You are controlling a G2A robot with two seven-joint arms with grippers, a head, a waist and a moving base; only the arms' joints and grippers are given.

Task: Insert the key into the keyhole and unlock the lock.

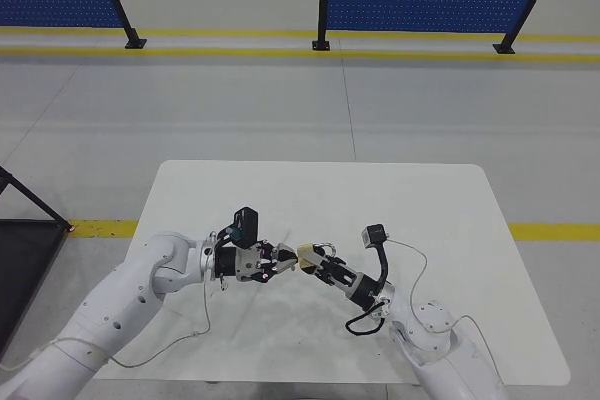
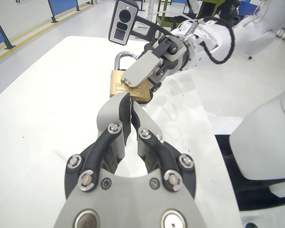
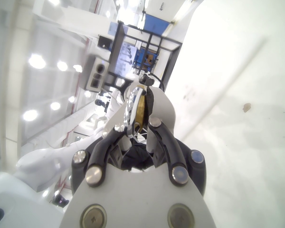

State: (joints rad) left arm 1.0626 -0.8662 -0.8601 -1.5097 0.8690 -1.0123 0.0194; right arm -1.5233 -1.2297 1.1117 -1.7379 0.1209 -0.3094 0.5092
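Above the table's front middle, my right gripper is shut on the brass padlock. In the left wrist view its grey finger lies across the padlock, whose chrome shackle points away from the camera. My left gripper is shut with its tips against the padlock's bottom face. A thin metal edge, seemingly the key, shows between its pads; the rest is hidden. In the right wrist view the right gripper clamps the padlock edge-on. From above, the left gripper meets the padlock from the left.
The white table carries nothing else. Small dark specks lie on its surface near the grippers. A black rack stands on the floor left of the table. Blue barrier panels stand far behind.
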